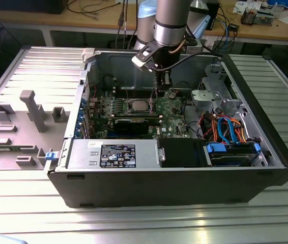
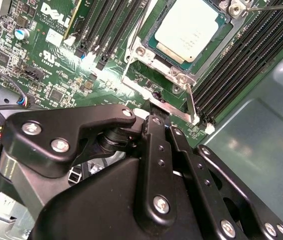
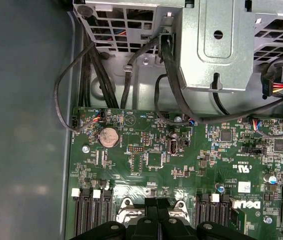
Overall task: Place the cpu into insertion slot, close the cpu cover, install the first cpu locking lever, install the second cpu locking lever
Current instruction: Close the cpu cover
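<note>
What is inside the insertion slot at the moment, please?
The cpu lies in the slot, its silver top bare, the cover standing open. The chip hides whatever lies beneath it in the slot.

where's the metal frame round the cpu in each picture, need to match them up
exterior view: metal frame sits just to the exterior view's left of the claw.
second wrist view: metal frame rings the silver cpu, just beyond the claw.
first wrist view: its corners flank the claw's tip.
shared landmark: the black memory slots on both sides of it.
</note>
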`<state>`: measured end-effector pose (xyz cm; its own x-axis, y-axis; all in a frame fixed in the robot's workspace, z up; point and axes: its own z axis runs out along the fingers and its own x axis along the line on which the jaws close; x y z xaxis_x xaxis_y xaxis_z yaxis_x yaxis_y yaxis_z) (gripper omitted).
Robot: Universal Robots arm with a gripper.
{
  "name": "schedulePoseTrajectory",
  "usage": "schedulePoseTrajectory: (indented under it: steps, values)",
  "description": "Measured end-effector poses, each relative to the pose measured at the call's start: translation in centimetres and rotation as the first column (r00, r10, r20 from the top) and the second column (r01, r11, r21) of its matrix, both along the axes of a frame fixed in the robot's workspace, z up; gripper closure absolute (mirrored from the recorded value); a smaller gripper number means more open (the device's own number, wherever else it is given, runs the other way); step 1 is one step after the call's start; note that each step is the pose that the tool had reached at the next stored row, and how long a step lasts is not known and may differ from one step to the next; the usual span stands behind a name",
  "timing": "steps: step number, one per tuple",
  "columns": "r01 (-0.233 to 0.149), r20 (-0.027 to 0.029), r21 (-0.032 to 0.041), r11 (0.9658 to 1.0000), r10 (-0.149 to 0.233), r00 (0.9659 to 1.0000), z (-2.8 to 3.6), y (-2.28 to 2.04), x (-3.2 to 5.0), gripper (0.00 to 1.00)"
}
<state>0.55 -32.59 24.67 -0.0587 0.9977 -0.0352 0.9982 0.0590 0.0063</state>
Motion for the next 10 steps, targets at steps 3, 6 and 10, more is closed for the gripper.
schedulePoseTrajectory:
  steps: [3, 6, 10]
  values:
    - [0.0, -0.0001, 0.0, 1.0, 0.0, 1.0, 0.0, 0.0, -0.04, 0.89]
    - [0.0, 0.0, 0.0, 1.0, 0.0, 1.0, -0.01, 0.0, -0.09, 0.89]
    - [0.0, 0.0, 0.0001, 1.0, 0.0, 1.0, -0.01, 0.0, -0.2, 0.89]
